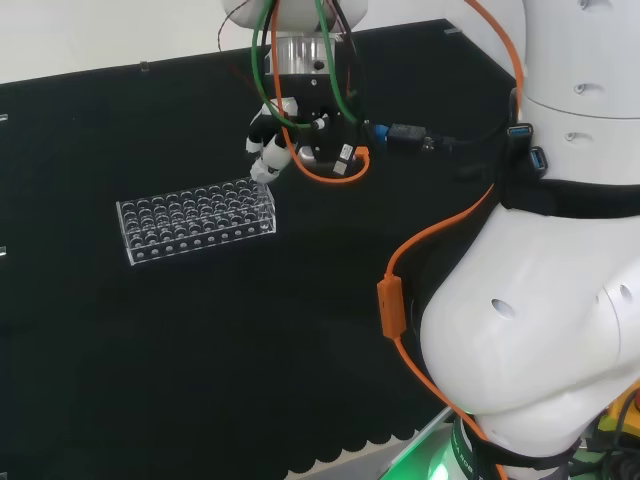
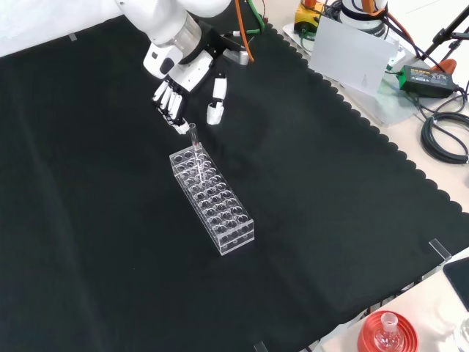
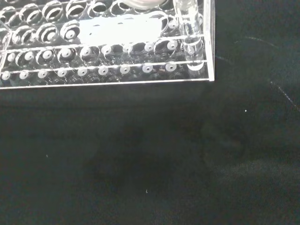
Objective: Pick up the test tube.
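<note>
One black-draped bench (image 2: 330, 220) carries a clear test tube rack (image 2: 214, 199) near its middle (long side running toward the front view's lower right). Above the rack's far end hangs the robot hand (image 2: 179, 92), fingers partly curled. Upright in that end's corner hole stands the test tube (image 2: 194, 139), just beside the fingertips (image 2: 181, 127).

Robotics lab doing chemistry-ware handling. Worktop (image 2: 110, 242) draped in black cloth with a scalloped edge, clear test tube rack (image 2: 212, 199) just below the hand (image 2: 176, 99) in the front view, one test tube (image 2: 193, 139) standing in its far corner hole. Flask on a red ribbed stand (image 2: 387, 331) well apart from the hand, off the cloth. Power brick (image 2: 423, 76) and coiled black cables (image 2: 447, 136) beside the cloth; orange and green wiring (image 1: 330, 90) on the arm.
</note>
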Controlling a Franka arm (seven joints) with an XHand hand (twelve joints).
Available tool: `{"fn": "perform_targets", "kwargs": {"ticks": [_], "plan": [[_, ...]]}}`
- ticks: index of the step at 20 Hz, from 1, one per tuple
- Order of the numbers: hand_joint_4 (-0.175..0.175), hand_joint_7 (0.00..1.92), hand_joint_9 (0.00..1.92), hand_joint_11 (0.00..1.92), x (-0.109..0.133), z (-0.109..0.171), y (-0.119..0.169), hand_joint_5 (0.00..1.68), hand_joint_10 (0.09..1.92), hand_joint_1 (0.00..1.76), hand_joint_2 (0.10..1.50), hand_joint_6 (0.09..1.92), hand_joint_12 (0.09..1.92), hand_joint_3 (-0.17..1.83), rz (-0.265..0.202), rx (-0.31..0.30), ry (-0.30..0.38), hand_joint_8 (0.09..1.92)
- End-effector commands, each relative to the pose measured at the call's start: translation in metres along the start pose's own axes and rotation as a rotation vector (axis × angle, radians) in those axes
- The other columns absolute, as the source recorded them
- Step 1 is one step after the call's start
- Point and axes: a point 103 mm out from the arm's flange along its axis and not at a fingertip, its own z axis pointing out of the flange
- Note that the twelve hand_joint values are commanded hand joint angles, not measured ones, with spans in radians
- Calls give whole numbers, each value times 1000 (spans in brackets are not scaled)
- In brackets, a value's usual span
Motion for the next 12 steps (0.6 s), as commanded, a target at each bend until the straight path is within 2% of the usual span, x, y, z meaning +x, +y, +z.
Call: {"fn": "perform_targets", "kwargs": {"ticks": [1,12], "plan": [[-2,581,339,0,6,12,3,478,898,1026,1005,870,1412,-175,-5,15,-13,749],[-24,726,454,0,8,10,16,572,866,1056,1024,922,1508,-175,0,3,-19,744]]}}
